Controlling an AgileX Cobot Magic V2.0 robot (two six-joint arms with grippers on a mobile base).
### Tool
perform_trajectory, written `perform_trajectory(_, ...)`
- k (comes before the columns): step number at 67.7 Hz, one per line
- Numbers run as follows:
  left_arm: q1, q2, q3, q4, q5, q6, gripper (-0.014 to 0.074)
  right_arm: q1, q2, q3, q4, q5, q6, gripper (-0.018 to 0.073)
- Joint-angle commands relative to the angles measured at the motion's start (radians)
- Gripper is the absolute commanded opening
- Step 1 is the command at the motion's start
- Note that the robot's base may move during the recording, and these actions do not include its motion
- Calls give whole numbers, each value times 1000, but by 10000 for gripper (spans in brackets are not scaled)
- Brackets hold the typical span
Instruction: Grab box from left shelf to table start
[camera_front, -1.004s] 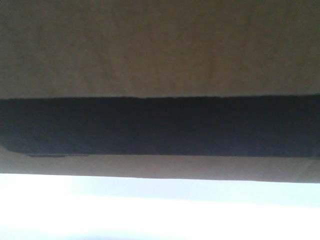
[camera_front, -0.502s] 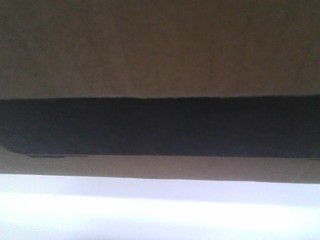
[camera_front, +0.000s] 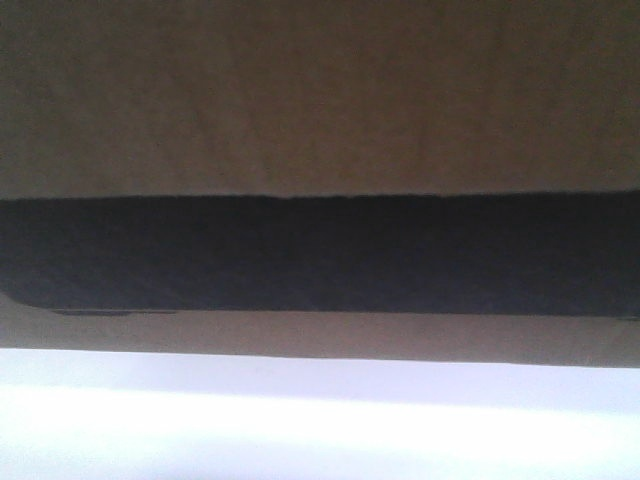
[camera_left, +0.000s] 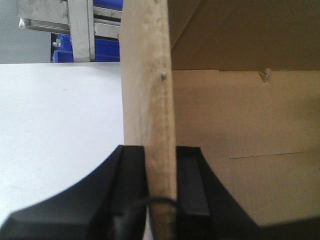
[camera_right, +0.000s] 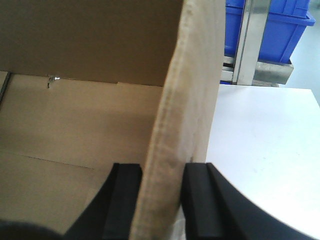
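Left gripper (camera_left: 160, 192) and right gripper (camera_right: 162, 200) each pinch a box (camera_left: 148, 100) wall, jaws tight against the cardboard.

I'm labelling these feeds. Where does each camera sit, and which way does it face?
Front view: on the robot, facing forward, close against the box and its printed side, above a strip of white table; no robot part shows.
Left wrist: behind the left gripper, looking along black fingers clamped on a box wall; table and shelf beyond.
Right wrist: behind the right gripper, clamped on a box wall too; blue bins beyond.
Shared: all views show box and table.
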Motion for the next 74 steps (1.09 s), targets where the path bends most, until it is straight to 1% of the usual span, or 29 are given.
perform_trajectory(1,-23,-9,-44,-112,-233,12,-92,4,20,-31,44,-141,-21,57)
perform_trajectory(19,-23,-9,-44,-112,-233,12,-92,4,20,-31,44,-163,-21,57)
perform_trajectory(33,-23,-9,-44,-116,-239,12,-92,4,20,-31,44,-155,-21,57)
perform_trajectory(39,-23,-7,-49,-87,-275,12,-92,4,25,-31,47,-156,-21,57)
perform_trajectory(43,-23,14,-74,-71,-248,12,-92,4,41,-35,63,-161,-21,57)
perform_trajectory(54,-23,106,-188,-18,-96,12,-92,4,137,-63,106,-151,-22,57)
perform_trajectory(60,-23,167,-254,20,-24,12,-92,4,213,-100,109,-125,-24,57)
perform_trajectory(66,-23,235,-312,82,41,10,-92,4,312,-155,109,-80,-40,57)
perform_trajectory(71,-23,277,-333,140,68,-13,-92,4,386,-188,109,-49,-47,57)
perform_trajectory(74,-23,297,-338,167,81,-40,-92,4,430,-204,109,-27,-47,57)
